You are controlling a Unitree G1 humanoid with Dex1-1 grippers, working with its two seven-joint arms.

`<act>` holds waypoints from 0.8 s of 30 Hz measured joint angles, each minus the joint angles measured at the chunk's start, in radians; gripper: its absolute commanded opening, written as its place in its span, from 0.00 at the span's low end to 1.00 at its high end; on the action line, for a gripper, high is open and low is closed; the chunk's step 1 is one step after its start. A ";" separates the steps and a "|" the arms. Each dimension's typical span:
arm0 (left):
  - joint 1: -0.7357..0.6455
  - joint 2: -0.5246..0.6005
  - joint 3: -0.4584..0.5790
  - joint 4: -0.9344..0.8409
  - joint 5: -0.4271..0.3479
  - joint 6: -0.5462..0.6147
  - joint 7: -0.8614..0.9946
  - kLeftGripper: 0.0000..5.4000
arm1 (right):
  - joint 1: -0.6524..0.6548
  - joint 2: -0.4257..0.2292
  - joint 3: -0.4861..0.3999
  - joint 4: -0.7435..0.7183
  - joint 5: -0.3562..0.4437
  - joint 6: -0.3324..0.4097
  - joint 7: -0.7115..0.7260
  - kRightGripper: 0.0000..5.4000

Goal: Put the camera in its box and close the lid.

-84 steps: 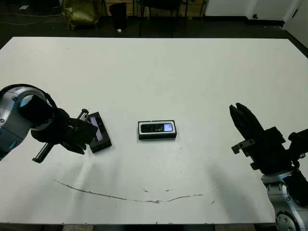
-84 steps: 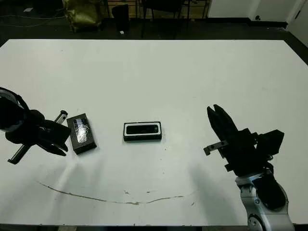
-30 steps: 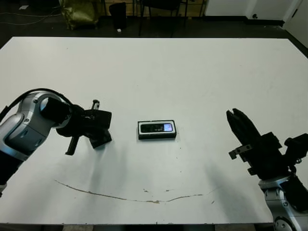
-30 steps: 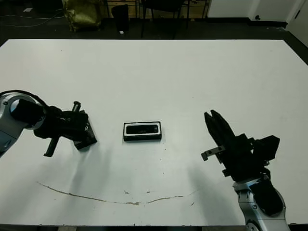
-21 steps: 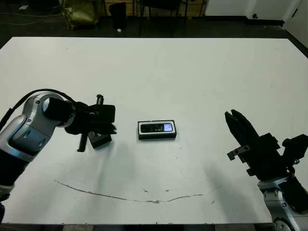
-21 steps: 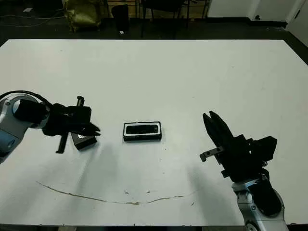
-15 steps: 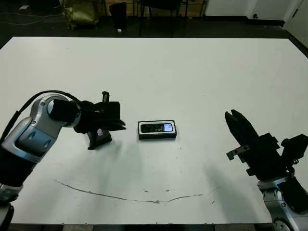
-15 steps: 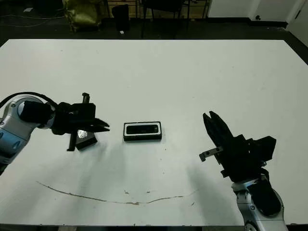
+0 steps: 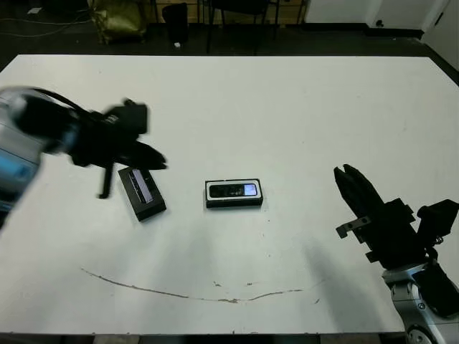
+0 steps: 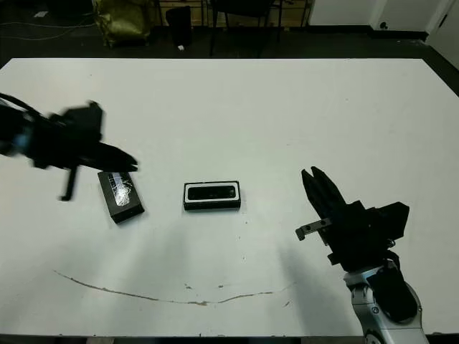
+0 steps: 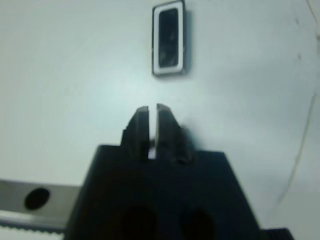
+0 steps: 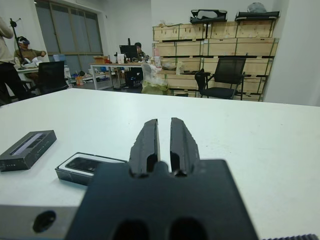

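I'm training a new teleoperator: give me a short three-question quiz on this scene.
1. True or false: the camera lies inside the box.
2. Which is nearer the lid: A, the left gripper, or B, the right gripper?
3. Fill in: the lid lies flat on the ___, apart from the box.

Key: 1 true; 2 A; 3 table.

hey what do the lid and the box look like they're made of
The lid looks like rigid matte black card or plastic; the strip along its middle glints silvery, likely foil or glossy film. The box shows black walls around a flat white lining, probably card or foam; the pictures don't settle which.
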 measured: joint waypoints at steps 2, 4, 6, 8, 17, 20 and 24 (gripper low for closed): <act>-0.006 0.042 0.000 0.041 0.000 -0.027 -0.056 0.00 | -0.002 0.000 0.000 0.001 0.004 0.000 0.001 0.00; -0.013 0.080 -0.013 0.092 0.008 -0.054 -0.109 0.00 | -0.001 0.000 0.000 0.000 0.004 0.001 0.001 0.00; -0.014 0.101 -0.029 0.135 0.024 -0.081 -0.142 0.00 | -0.001 0.000 0.000 -0.001 0.004 0.000 0.001 0.00; -0.016 0.113 -0.055 0.168 0.027 -0.097 -0.155 0.00 | 0.000 0.000 0.000 -0.001 0.004 0.000 0.001 0.00; -0.032 0.072 -0.196 0.233 0.075 -0.125 -0.162 0.00 | 0.002 0.000 -0.001 -0.002 0.003 -0.002 0.002 0.00; -0.032 0.028 -0.214 0.263 0.108 -0.156 -0.158 0.00 | 0.004 0.000 -0.001 0.003 0.003 -0.009 0.001 0.00; -0.030 -0.027 -0.238 0.311 0.137 -0.178 -0.157 0.00 | 0.008 0.000 -0.001 0.001 0.003 -0.009 0.001 0.00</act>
